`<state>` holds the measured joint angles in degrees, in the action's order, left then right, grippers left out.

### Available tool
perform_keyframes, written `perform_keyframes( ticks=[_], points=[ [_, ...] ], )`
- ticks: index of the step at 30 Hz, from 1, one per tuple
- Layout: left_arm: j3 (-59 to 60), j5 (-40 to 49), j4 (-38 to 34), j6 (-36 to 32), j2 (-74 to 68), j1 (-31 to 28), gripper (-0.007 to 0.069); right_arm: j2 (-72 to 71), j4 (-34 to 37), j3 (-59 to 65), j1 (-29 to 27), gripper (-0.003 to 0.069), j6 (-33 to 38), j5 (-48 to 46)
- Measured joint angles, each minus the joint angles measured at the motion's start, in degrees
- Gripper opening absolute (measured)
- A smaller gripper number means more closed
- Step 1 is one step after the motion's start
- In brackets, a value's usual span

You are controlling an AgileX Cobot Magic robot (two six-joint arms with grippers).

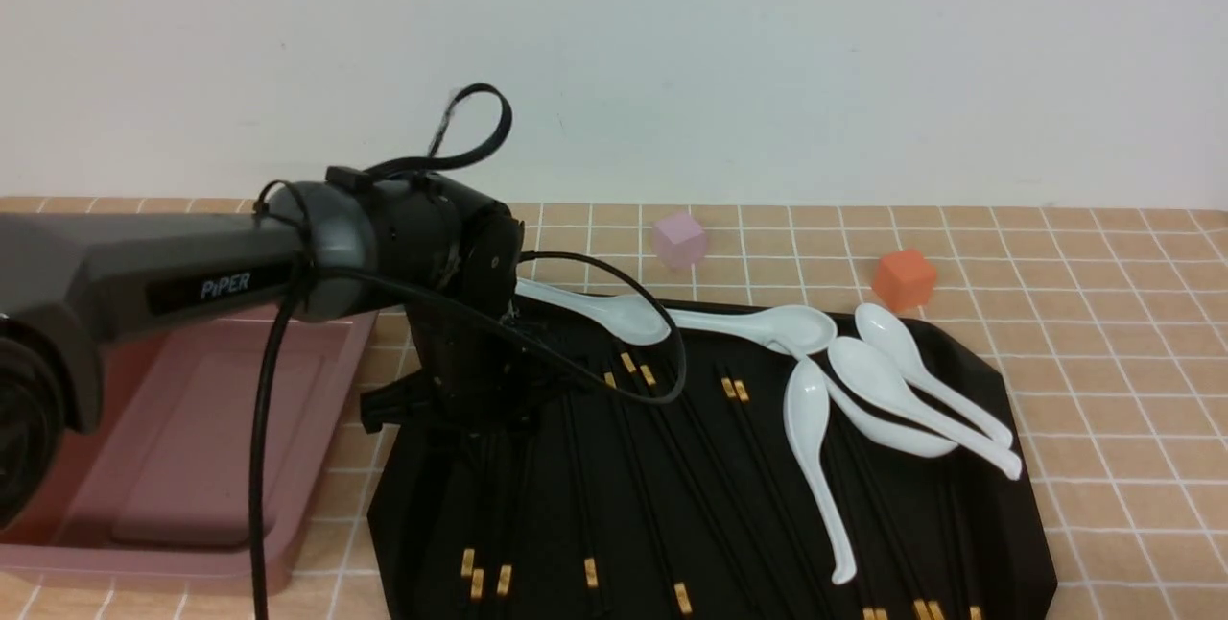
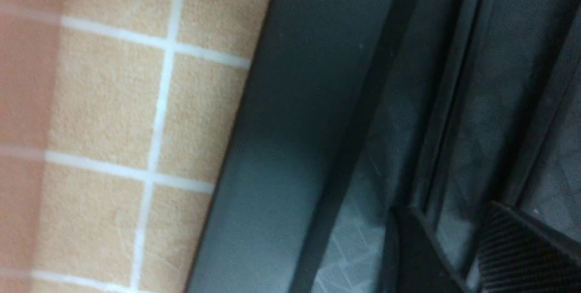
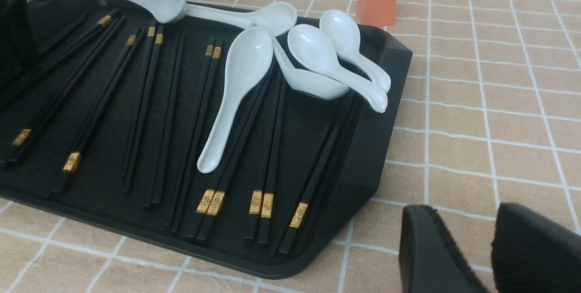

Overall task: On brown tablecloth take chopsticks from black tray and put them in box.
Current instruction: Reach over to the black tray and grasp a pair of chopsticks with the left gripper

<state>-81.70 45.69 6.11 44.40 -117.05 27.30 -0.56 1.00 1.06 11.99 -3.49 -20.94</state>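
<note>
Since the near end of the workspace comes first, I start with the right gripper (image 3: 463, 209): its jaws stand apart with nothing between them, over the brown tablecloth (image 1: 1132, 466), beside the tray. Along the lower left of the front view sits the box (image 1: 192, 567), partly behind my left arm; I see no chopsticks in the part that shows.

The chopsticks (image 1: 682, 598) lie in the black tray (image 1: 1017, 524), spread from lower centre to lower right, some gold bands near me and others at the far end. Left of centre, my left gripper (image 2: 447, 211) is down low at them, jaws part open and closing, a close pair running toward the gap. I read this as the pick-up step, nothing gripped yet. Next I'd centre that pair, close gently just clear of the tray floor, lift straight up and carry it left over the box rim. Pressing too low could scrape the tray.

Farther back, the white spoons (image 1: 811, 409) rest across the tray's upper part; they should stay put. Beyond it are the pink cube (image 1: 679, 241) and orange cube (image 1: 905, 279).
</note>
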Motion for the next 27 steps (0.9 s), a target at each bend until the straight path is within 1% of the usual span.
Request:
perform_keyframes(
  ticks=[12,27],
  points=[
    [-0.04,-0.05,3.99,0.01,-0.56,0.00,0.0239,0.00,0.00,0.00,0.00,0.0240,0.00,-0.01],
    [-1.14,0.56,3.89,0.13,-2.54,0.00,0.0239,0.00,0.00,0.00,0.00,0.0240,0.00,-0.01]
  ],
)
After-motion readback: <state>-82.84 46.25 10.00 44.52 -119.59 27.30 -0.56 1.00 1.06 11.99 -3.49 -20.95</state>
